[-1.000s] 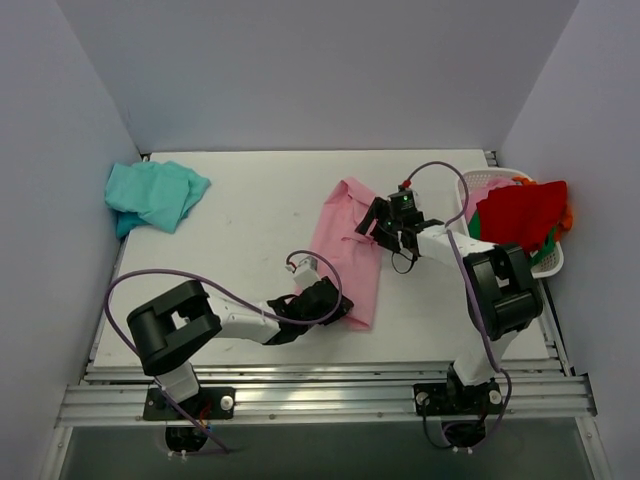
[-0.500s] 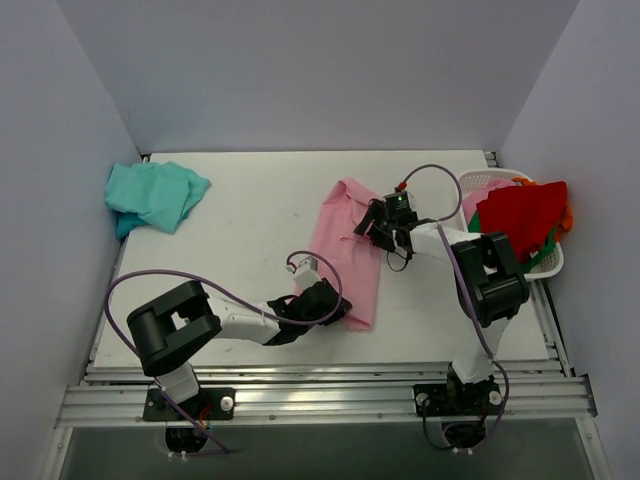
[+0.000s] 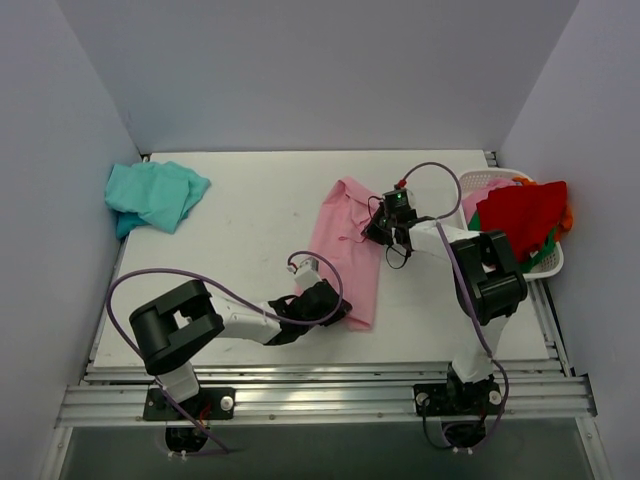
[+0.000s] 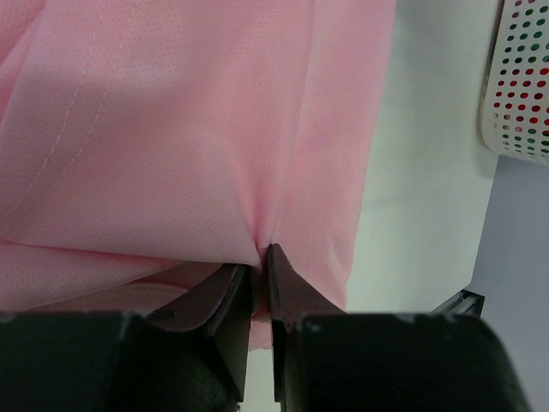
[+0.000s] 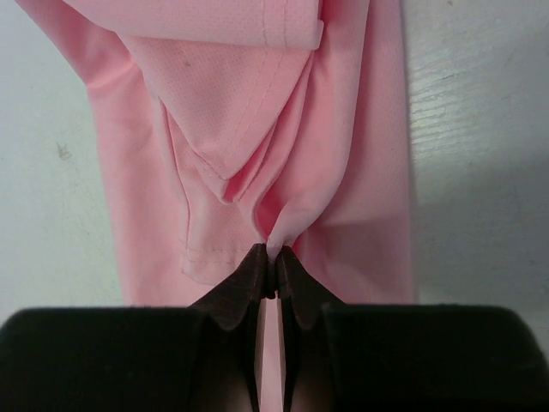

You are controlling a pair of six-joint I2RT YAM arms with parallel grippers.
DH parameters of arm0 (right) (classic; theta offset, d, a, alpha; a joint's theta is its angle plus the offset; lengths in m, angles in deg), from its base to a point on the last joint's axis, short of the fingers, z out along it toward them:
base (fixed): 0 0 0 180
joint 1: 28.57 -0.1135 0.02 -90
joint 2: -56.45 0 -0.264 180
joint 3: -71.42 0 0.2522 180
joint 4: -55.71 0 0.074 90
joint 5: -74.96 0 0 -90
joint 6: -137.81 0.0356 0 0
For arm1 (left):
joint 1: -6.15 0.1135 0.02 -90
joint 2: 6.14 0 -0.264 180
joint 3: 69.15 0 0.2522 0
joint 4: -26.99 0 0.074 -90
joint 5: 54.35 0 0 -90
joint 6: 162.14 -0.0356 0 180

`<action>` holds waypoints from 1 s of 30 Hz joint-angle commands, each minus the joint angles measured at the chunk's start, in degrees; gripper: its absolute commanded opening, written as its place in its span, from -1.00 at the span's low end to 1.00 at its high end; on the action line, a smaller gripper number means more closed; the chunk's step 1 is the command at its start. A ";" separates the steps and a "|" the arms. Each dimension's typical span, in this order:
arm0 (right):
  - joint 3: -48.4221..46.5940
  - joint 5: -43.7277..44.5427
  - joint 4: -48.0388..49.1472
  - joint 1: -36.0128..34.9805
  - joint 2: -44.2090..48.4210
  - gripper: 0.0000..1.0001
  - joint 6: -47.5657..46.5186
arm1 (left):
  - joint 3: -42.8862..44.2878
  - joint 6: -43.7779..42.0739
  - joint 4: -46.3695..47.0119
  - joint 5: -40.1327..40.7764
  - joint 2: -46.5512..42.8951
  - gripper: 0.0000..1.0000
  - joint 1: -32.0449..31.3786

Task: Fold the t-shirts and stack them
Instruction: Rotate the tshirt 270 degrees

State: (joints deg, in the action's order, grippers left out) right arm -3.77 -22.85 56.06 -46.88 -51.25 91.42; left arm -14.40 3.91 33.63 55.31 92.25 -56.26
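Two tees lie on the table (image 3: 250, 230) in the top view. The pink tee (image 3: 350, 255) is a long narrow strip near the middle, its long axis running from far to near and leaning slightly left at the near end. The teal tee (image 3: 155, 195) sits crumpled in the far left corner, well apart. At the right edge a white basket (image 3: 482, 179) holds a red garment (image 3: 520, 215) piled above its rim. The left gripper (image 3: 335, 310) is at the strip's near end, and the right gripper (image 3: 385, 228) is at its far right edge.

From the left wrist, the left gripper (image 4: 260, 253) is pinched nearly closed on a ridge of the pink tee (image 4: 197, 129); the basket (image 4: 519, 77) shows at the upper right.

From the right wrist, the right gripper (image 5: 273, 257) is clamped tight on a gathered pleat of the pink tee (image 5: 257, 112), with creases fanning from the tips and a folded hem above.
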 commanded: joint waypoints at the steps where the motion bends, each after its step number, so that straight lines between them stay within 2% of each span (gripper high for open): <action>1: -2.73 0.25 -0.13 0.11 -1.11 -0.98 -0.02 | 0.67 0.24 2.62 -0.32 0.66 -0.60 0.27; 8: -6.59 0.08 -1.71 0.46 -3.21 -1.00 0.42 | -0.65 0.06 2.98 -0.59 -0.04 -0.64 0.27; 11: -12.56 0.25 -3.73 0.99 -5.40 -1.00 0.16 | -1.70 -0.20 3.15 -0.94 -0.57 -0.67 0.27; 15: -25.20 1.13 -7.60 2.57 -11.90 -1.00 -0.98 | -2.93 -1.08 3.68 -1.82 -1.53 -0.72 0.10; 16: -31.76 1.31 -8.74 3.01 -13.75 -1.00 -1.25 | -3.46 -1.25 3.68 -1.99 -1.62 -0.73 -0.16; 24: -64.32 -2.72 -17.36 11.26 -37.13 -0.96 0.50 | -6.27 -3.19 3.16 -2.96 -2.50 -0.78 -0.78; 25: -66.08 -3.17 -17.45 11.97 -38.54 -0.88 1.11 | -6.45 -3.36 2.80 -2.87 -2.59 -0.79 -0.78; 26: -68.01 -3.35 -17.36 12.59 -40.20 -0.35 2.25 | -6.63 -3.71 2.45 -2.87 -2.76 -0.80 -0.78; 27: -68.21 -3.35 -17.01 13.11 -40.48 0.06 2.52 | -7.15 -3.89 2.19 -2.96 -2.94 -0.80 -0.78; 28: -68.12 -2.74 -16.75 14.25 -40.48 0.37 2.88 | -7.42 -4.15 2.10 -3.05 -2.94 -0.81 -0.78; 29: -67.86 -2.39 -16.40 14.61 -40.14 0.98 3.14 | -7.68 -4.50 2.01 -3.14 -3.03 -0.82 -0.87; 30: -66.99 -2.29 -16.22 14.96 -39.78 1.00 3.23 | -8.12 -4.51 1.57 -3.31 -3.03 -0.83 -0.87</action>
State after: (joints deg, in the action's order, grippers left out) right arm -69.34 -25.96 42.81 -33.04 -92.62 94.11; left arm -20.85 1.70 37.06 52.84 90.15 -56.77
